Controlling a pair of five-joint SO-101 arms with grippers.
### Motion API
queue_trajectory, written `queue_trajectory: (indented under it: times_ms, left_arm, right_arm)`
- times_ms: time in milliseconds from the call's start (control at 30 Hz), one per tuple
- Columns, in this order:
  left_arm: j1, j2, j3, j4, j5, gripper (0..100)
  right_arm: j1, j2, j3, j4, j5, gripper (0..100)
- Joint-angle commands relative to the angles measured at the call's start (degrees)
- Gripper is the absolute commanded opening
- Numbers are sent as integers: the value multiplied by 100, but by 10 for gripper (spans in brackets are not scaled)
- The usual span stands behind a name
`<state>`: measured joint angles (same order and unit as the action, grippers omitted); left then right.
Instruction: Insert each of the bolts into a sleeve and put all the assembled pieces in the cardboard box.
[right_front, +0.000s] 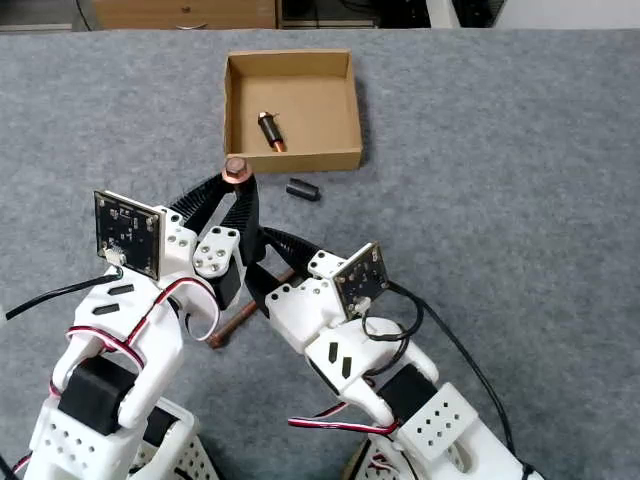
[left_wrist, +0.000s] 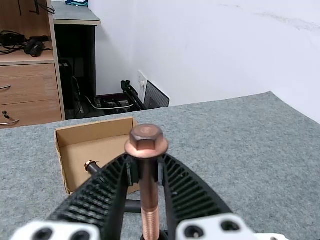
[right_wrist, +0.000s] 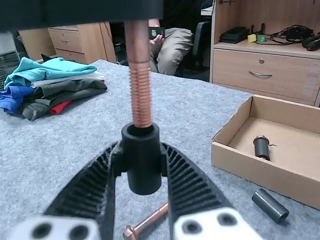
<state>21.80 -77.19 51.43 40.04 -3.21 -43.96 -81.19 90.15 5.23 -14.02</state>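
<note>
**Bolt tip seated in sleeve, held between both grippers**

Left gripper (left_wrist: 145, 167) pinches a copper bolt (left_wrist: 146, 141) upright, head up, by the front corner of the cardboard box (right_front: 292, 160). Right gripper (right_wrist: 141, 150) clamps a black sleeve (right_wrist: 142, 172) directly beneath, and the bolt's threaded end sits in the sleeve's mouth. One assembled piece (right_front: 271, 131) lies inside the box. A loose sleeve (right_front: 302, 189) lies just outside its front wall. A loose bolt (right_wrist: 146, 224) lies on the grey table cover (right_front: 500, 200) under the arms.

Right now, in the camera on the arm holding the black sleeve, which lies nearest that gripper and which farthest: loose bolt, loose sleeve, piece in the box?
From the right gripper, right wrist view:
1. Loose bolt, on the mat just beneath it.
2. Loose sleeve, on the mat beside the cardboard box.
3. Assembled piece, inside the box.
</note>
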Motion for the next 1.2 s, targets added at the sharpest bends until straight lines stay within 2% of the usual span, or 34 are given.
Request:
queue_trajectory:
  times_ms: [0, 167, 500, 633, 733, 1000, 1167]
  left_arm:
    - [-62, -31, -211, 246, 53, 19]
    - [-53, -31, -466, 571, 290, 19]
    - [-70, -31, -299, 571, 290, 25]
    - [-659, -22, -308, 580, 580, 102]
    - [-826, -22, -229, 703, 651, 109]
    - [-800, -22, -246, 818, 686, 111]
    - [-492, -31, -255, 818, 659, 106]
  right_arm:
    - [-57, -127, -286, -167, -79, 2]
    - [-57, -127, -295, -176, -79, 2]
    - [-66, -127, -259, -158, -79, 2]
    - [-92, -127, -224, -149, -79, 2]
    - [-92, -127, -198, -149, -79, 2]
    - [-92, -127, -215, -149, -79, 2]
    - [-92, -127, -207, -149, -79, 2]
